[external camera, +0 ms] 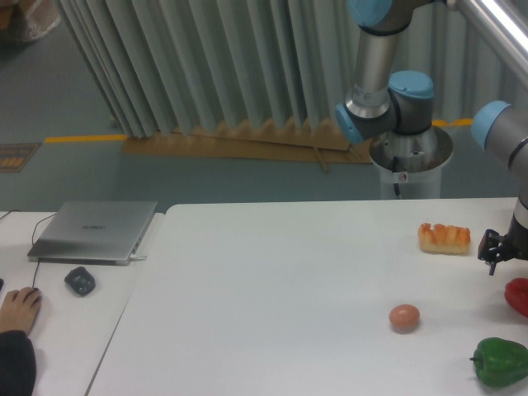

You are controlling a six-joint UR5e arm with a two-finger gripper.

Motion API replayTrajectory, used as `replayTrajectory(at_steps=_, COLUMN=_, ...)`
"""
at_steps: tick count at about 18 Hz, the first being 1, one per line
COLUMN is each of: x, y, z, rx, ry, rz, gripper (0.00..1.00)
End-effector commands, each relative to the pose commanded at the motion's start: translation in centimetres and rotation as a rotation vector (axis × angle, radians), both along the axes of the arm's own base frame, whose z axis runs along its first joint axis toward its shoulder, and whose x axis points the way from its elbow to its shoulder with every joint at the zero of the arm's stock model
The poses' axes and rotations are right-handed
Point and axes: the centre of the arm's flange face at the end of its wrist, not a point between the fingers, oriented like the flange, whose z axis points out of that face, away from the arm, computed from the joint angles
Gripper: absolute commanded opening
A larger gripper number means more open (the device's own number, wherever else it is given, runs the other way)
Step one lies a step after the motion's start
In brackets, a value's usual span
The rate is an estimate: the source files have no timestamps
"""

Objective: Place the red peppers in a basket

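- White table (272, 280) serves as landmark; all items sit on its top unless noted.
- Red pepper (518, 295) at the table's far right edge, cut off by the frame border, only its left part visible.
- Gripper (497, 250) at the right edge, just above and left of the red pepper; mostly out of frame, dark, and whether the jaws are released or clenched cannot be told. Nothing visibly held.
- Green pepper (499, 360) at the table's front right corner, in front of the red pepper, apart from it.
- Egg (404, 317) left of the green pepper, toward the table's middle-right.
- Orange-and-white food item (444, 238) near the table's back right, just left of the gripper.
- Beside the table's left end: closed laptop (92, 231), dark mouse (80, 280), a person's hand (20, 309).
- Robot arm base (408, 148) stands behind the table's back edge.
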Motion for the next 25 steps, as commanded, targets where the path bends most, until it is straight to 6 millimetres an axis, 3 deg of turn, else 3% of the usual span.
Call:
replayTrajectory(at_steps=5, x=-0.9, y=-0.2, z=0.0, rx=0.003, ry=0.004, rz=-0.006, gripper=1.0)
replayTrajectory(at_steps=17, x=-2.0, y=-0.1, z=-2.1, rx=0.004, ry=0.018, rz=-0.011, gripper=1.0)
replayTrajectory(at_steps=25, x=-2.6, y=-0.8, z=-2.0, rx=0.007, ry=0.02, rz=-0.014, gripper=1.0)
